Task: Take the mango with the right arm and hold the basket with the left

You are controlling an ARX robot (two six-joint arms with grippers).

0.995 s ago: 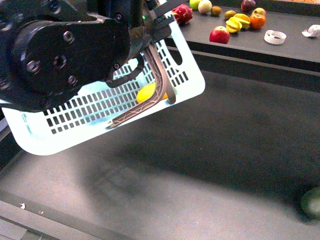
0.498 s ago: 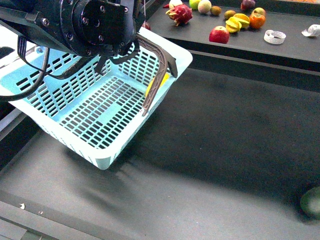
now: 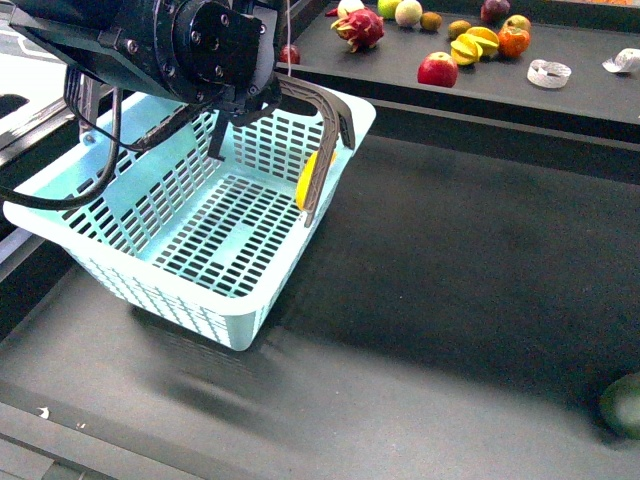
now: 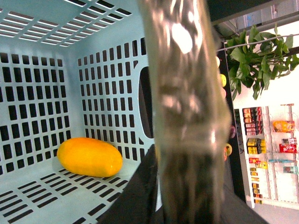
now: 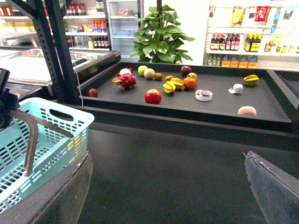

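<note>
**Left gripper** (image 3: 243,102): closed on the taped handles (image 4: 187,116) of the basket (image 3: 150,215). The basket sits level and appears set down on the dark counter (image 3: 450,300). Its handles are held up together.

**Mango** (image 4: 89,157): lies on the basket floor, in the corner below the handles. From the front, only a yellow sliver shows behind the handles.

**Right gripper** (image 5: 167,172): well apart from the basket, fingers spread wide and holding nothing.

**Progress (judged):** the mango is in the basket and the basket is held, so both parts of the task appear done. At most, a release by the left arm remains.

**Surroundings:** a green fruit (image 3: 625,405) rests on the counter far from the basket. A shelf (image 5: 219,109) beyond the basket carries assorted fruit.

**Writing:** none is visible on the basket or the tape. Bottles and packets (image 5: 236,42) on store racks behind the basket bear labels too small to read.
</note>
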